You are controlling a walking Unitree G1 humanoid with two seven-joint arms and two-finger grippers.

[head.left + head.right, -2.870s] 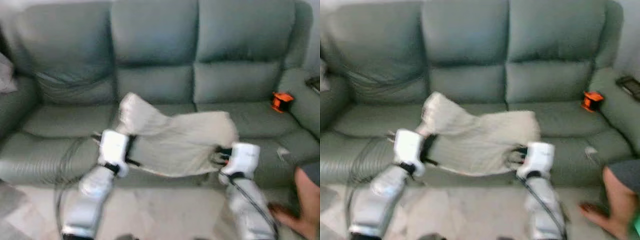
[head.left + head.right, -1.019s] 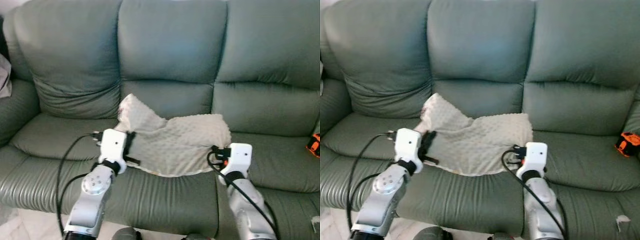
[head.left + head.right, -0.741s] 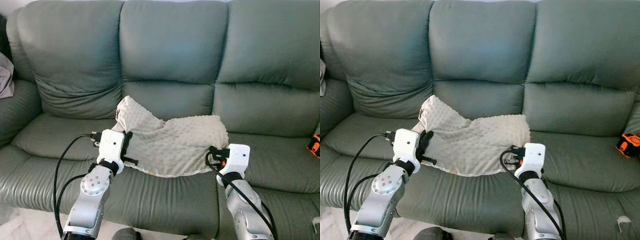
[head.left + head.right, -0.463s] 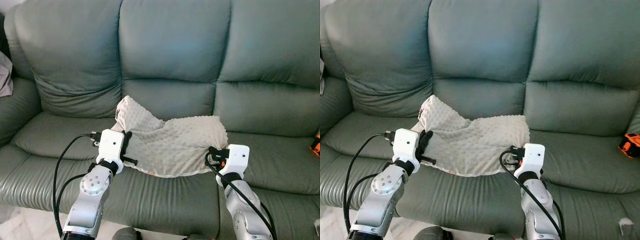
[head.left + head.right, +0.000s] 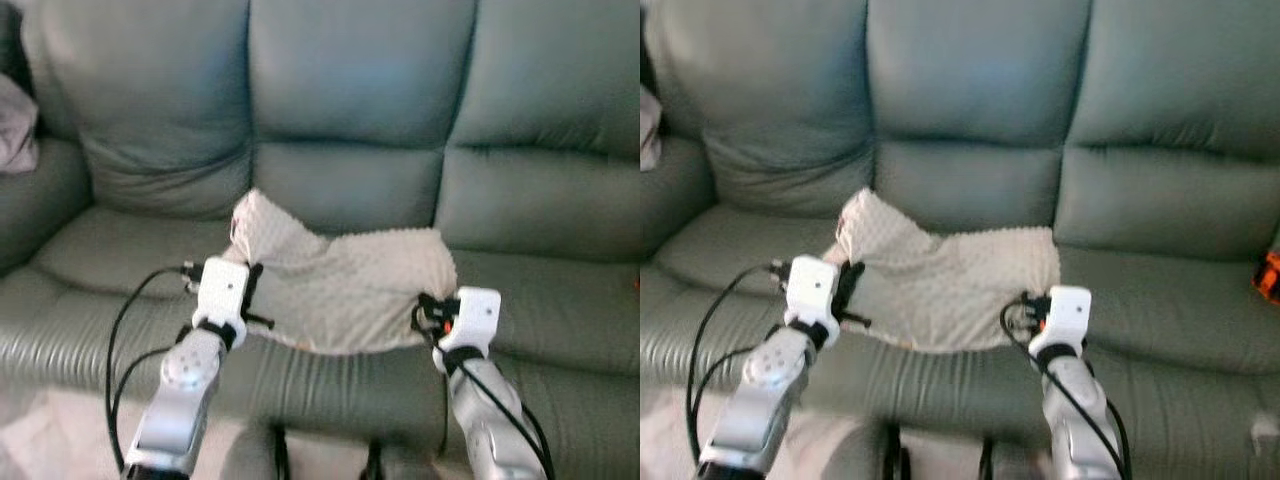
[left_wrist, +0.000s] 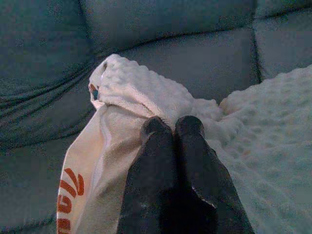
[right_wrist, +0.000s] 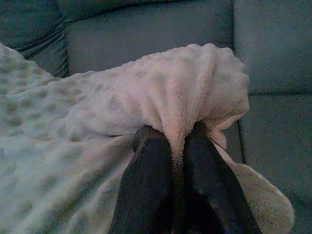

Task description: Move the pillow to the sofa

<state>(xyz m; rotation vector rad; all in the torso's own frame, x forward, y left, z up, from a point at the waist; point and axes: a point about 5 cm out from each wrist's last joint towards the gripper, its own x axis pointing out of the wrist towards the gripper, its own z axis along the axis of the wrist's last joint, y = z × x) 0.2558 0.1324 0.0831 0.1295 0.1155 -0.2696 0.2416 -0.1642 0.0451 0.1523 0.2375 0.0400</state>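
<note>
A grey-green sofa (image 5: 350,110) spans the scene beyond both grippers, its three back cushions upright and its seat stretching out to either side of them. Slung between the two grippers is the cream, bumpy-textured pillow (image 5: 345,285) — held over the middle seat cushion, its far corner peaking up just past the left gripper. The left gripper (image 6: 171,127) has its black fingers pressed together on the pillow's edge, orange print showing on the fabric beside them. The right gripper (image 7: 175,139) pinches a bunched fold of the pillow's other end — the cloth bulges over its fingertips.
</note>
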